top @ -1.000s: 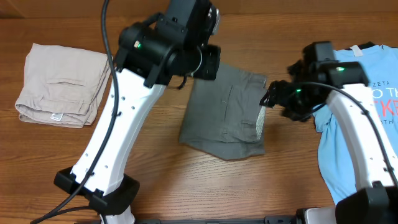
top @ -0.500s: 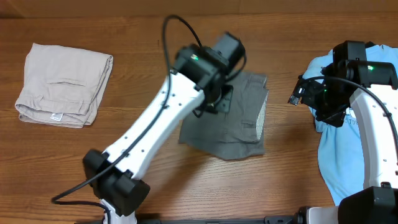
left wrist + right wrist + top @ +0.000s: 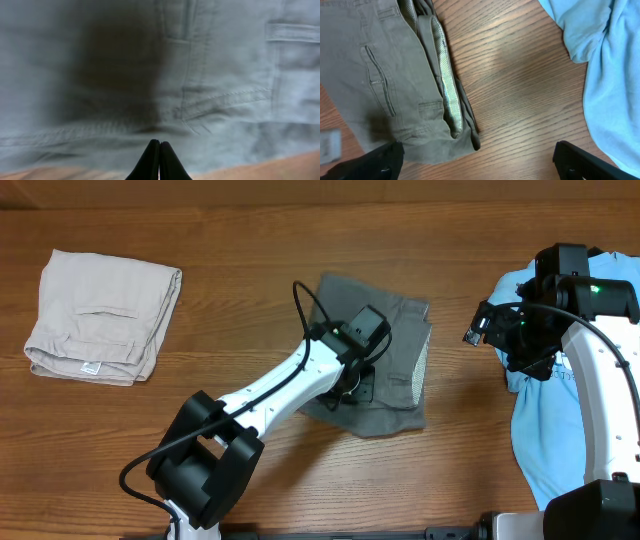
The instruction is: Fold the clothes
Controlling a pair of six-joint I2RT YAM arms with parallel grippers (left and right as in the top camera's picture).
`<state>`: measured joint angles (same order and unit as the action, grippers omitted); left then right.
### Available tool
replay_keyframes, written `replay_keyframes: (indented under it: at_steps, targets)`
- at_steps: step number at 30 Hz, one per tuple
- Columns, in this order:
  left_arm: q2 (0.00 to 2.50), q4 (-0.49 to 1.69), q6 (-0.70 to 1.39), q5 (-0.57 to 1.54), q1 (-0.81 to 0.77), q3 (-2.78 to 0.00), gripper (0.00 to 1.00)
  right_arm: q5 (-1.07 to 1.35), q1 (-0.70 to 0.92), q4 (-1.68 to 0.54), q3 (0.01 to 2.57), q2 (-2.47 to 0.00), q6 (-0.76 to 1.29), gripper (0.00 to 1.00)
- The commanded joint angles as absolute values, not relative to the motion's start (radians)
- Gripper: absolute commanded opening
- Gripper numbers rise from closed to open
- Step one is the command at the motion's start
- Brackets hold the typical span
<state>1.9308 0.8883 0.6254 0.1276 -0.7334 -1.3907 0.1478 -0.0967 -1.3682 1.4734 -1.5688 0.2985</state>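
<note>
Table [image 3: 250,270]: brown wood-grain top, under the shorts and everything else.
Blue T-shirt [image 3: 575,430]: soft light-blue knit, crumpled, well apart from the shorts on their right.
Shorts [image 3: 395,330]: dark grey woven cloth, folded into a flat, roughly four-sided pack at mid-table. The long axis runs from the far edge toward the near edge, slightly tilted. The waistband side, with its pale striped lining [image 3: 447,95] showing, faces right toward the T-shirt.
Beige garment [image 3: 100,315]: folded and creased, well apart from the shorts on their left.
Left gripper [image 3: 355,385]: directly over the near-left part of the shorts, with the white arm reaching in across their near-left corner. Its black fingertips [image 3: 155,155] are pressed together, pointing at stitched seams close to the cloth's edge. Whether any fabric is caught between them cannot be told.
Right gripper [image 3: 480,330]: beside the shorts' right edge, apart from them, jaws spread wide and holding nothing.
Slit pocket [image 3: 377,80]: a narrow stitched line on the shorts' upper face.
</note>
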Motion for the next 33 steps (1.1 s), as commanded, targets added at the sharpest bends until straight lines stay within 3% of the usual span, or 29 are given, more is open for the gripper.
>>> replay_keyframes:
  at_steps: [1,11,16,23,24,27,29,30,33]
  targets:
    - [1.93,0.831,0.678,0.149,-0.74,-1.315,0.04,0.134,-0.097,-1.363,1.49,-1.567,0.295,1.0]
    - [1.948,0.678,0.668,-0.035,-0.738,-1.139,0.13,0.134,-0.097,-1.363,1.49,-1.567,0.295,1.0]
    - [1.987,0.677,0.588,-0.155,-0.714,-1.126,0.12,0.134,-0.097,-1.363,1.49,-1.567,0.295,1.0]
    - [1.99,0.649,0.523,-0.461,-0.514,-1.138,0.18,0.134,-0.097,-1.363,1.49,-1.567,0.295,1.0]
    - [1.99,0.636,0.497,-0.489,-0.473,-1.147,0.26,0.134,-0.097,-1.363,1.49,-1.567,0.295,1.0]
    - [1.99,0.595,0.388,-0.47,-0.348,-1.206,0.75,0.134,-0.097,-1.363,1.49,-1.567,0.295,1.0]
    - [1.988,0.623,0.312,-0.372,-0.286,-1.286,0.93,0.134,-0.097,-1.363,1.49,-1.567,0.295,1.0]
    - [1.985,0.657,0.29,-0.311,-0.262,-1.338,1.0,0.134,-0.097,-1.363,1.49,-1.567,0.295,1.0]
    - [1.974,0.789,0.292,-0.171,-0.227,-1.501,1.0,0.134,-0.097,-1.363,1.49,-1.567,0.295,1.0]
